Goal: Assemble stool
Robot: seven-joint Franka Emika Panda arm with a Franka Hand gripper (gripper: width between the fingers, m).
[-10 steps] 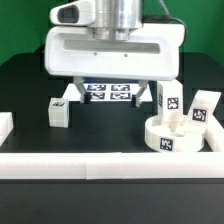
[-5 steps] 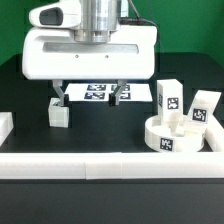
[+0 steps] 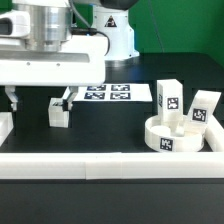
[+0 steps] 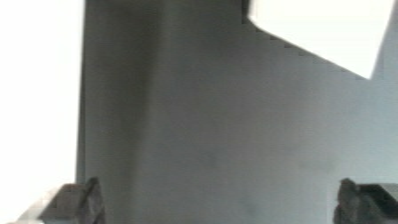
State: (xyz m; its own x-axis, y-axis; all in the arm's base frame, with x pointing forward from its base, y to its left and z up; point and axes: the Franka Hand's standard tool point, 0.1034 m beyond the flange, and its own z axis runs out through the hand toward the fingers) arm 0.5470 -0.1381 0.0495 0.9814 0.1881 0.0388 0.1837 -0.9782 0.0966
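White ring seat is resting at the exterior view's right; the gripper, spread wide and empty, is shifting off the marker board toward that view's left, probably lining up on the loose leg block.

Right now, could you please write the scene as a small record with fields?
gripper: open, holds nothing, at the exterior view's left
seat: ring, on the table, at the exterior view's right
upright leg blocks: two, at the seat's far side
loose leg block: on the table, near the gripper
marker board: flat, behind the loose leg block
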